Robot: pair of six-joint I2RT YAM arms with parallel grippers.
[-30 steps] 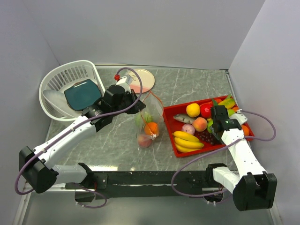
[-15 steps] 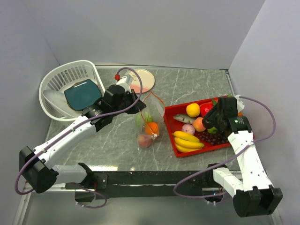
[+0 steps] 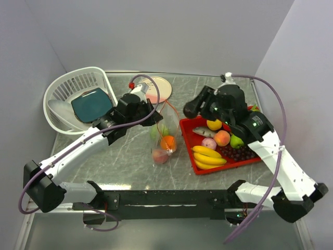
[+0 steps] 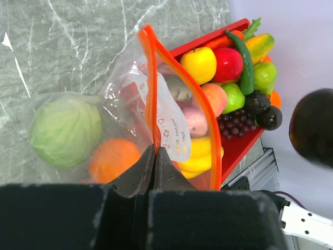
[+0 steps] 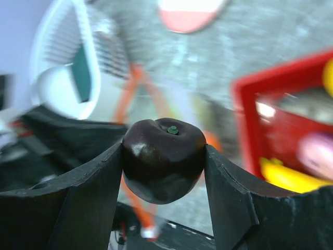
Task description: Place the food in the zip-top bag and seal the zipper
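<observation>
The mouth of the clear bag [image 4: 117, 94] is held up by the left gripper [image 4: 154, 153], whose fingers are pinched tight on the orange-red zipper strip [image 4: 148, 73]. A green ball [image 4: 63, 130], an orange [image 4: 112, 159] and a pink peach [image 3: 159, 156] are seen inside it. A dark round fruit [image 5: 162, 151] is clamped between the fingers of the right gripper [image 5: 164, 172], in the air just beside the bag, over the edge of the red tray [image 3: 188, 147], where bananas [image 3: 208, 155], grapes [image 3: 237, 153] and other fruit are piled.

zip-top bag [image 4: 122, 86] clear, zipper [image 4: 150, 83] orange-red, tray [image 3: 188, 140] red, basket [image 3: 60, 88] white lattice, bench [image 3: 119, 156] grey with white veins, plum [image 5: 161, 161] near-black
</observation>
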